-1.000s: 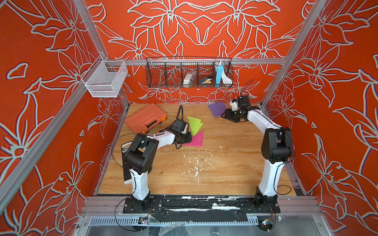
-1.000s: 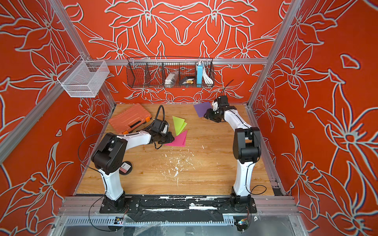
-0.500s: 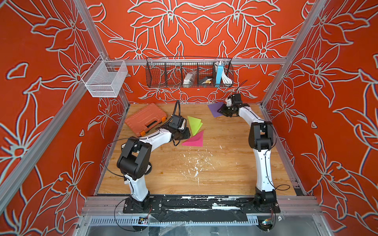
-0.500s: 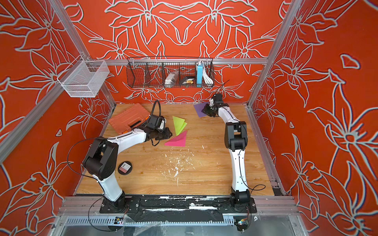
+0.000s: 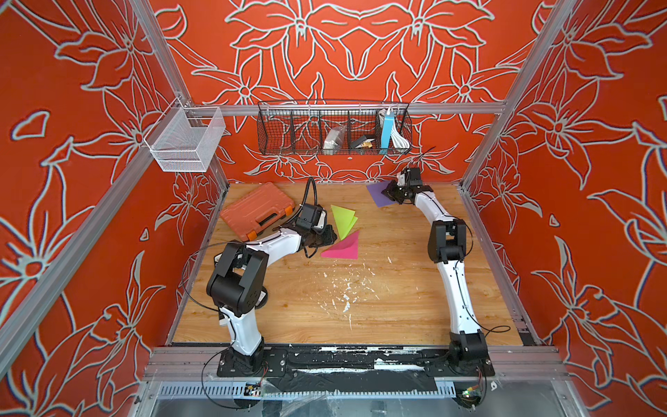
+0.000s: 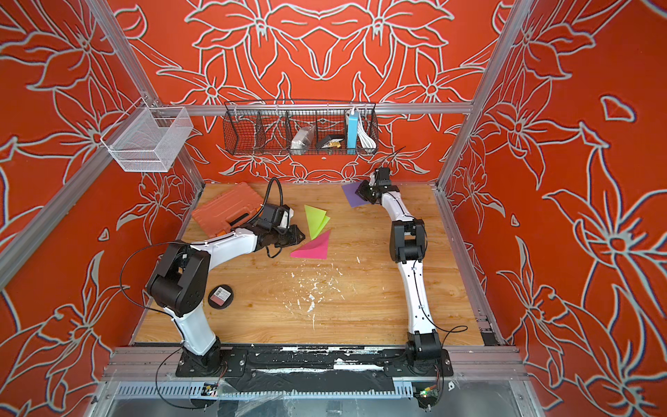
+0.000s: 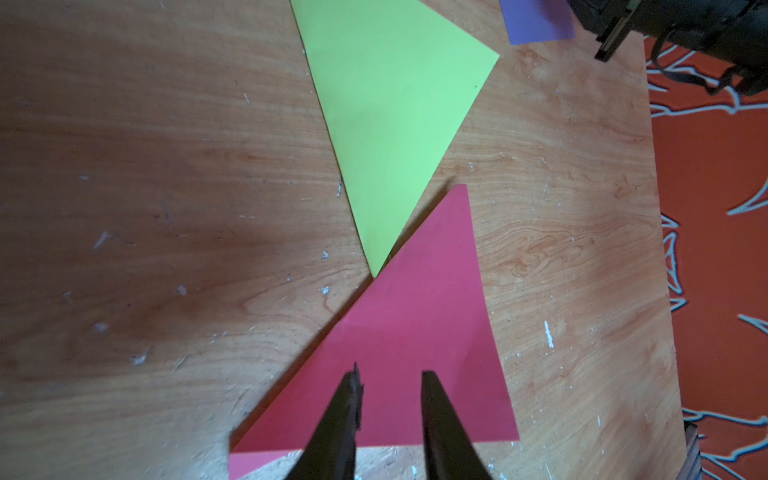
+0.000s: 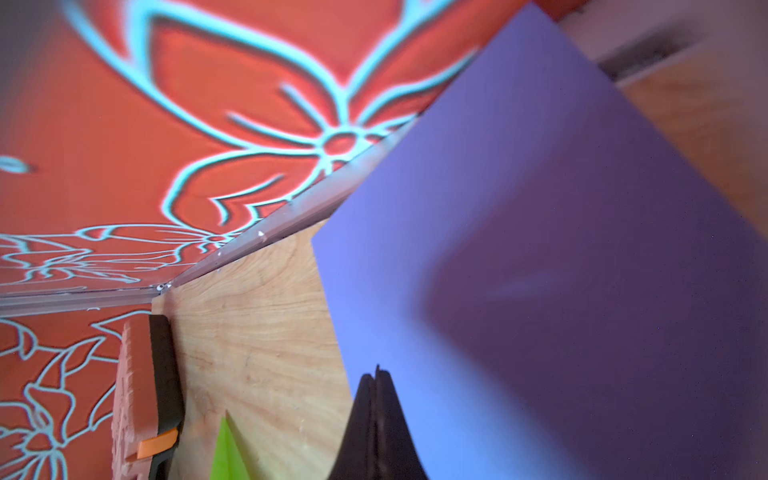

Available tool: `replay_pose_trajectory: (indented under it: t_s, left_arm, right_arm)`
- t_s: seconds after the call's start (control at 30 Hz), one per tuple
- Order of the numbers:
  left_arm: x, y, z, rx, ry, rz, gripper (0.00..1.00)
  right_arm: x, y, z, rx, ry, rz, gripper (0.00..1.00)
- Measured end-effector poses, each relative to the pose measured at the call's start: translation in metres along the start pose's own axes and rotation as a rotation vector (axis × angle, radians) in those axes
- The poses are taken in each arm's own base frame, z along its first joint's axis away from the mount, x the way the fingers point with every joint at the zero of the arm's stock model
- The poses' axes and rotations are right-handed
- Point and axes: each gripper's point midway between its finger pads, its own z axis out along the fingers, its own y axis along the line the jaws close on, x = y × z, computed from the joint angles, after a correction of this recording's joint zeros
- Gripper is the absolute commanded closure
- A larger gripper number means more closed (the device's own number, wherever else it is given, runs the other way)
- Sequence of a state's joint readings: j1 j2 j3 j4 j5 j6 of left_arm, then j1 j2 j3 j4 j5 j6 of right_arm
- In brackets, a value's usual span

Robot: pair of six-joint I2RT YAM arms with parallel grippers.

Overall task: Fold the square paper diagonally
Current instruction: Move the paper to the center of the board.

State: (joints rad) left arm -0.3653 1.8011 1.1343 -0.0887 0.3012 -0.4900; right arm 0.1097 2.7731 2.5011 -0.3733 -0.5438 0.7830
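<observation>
Now the right pincer (image 8: 377,376) is pressed together on nothing, above the purple paper (image 5: 376,195), at one o'clock on the surface (image 5: 397,296). It should grip a corner and carry it low toward the opposite one, about nine o'clock, and match the edges before creasing. The left pincer (image 7: 388,378) hangs half-spread over the folded pink triangle (image 7: 415,324), gripping nothing. A second ago the right jaws stood apart; they have since closed.

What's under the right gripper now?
The purple paper, with the shut right gripper empty above it. The gripper covers part of the sheet in both top views; anything beneath it is hidden.
</observation>
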Motion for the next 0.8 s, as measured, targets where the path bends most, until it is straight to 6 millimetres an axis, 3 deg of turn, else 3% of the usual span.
replay_pose_trajectory:
  t_s: [0.4,0.57,0.8]
  left_arm:
    - [0.006,0.000,0.002,0.022,-0.001,0.000,0.72]
    - [0.021,0.005,-0.002,0.000,0.028,-0.008,0.72]
    - [0.025,-0.037,-0.027,0.053,-0.004,0.064,0.72]
  right_arm:
    - [0.014,-0.018,0.000,0.042,0.039,0.027,1.00]
    - [0.044,-0.026,-0.027,0.104,0.101,0.022,1.00]
    - [0.105,-0.047,-0.086,0.224,0.206,-0.041,1.00]
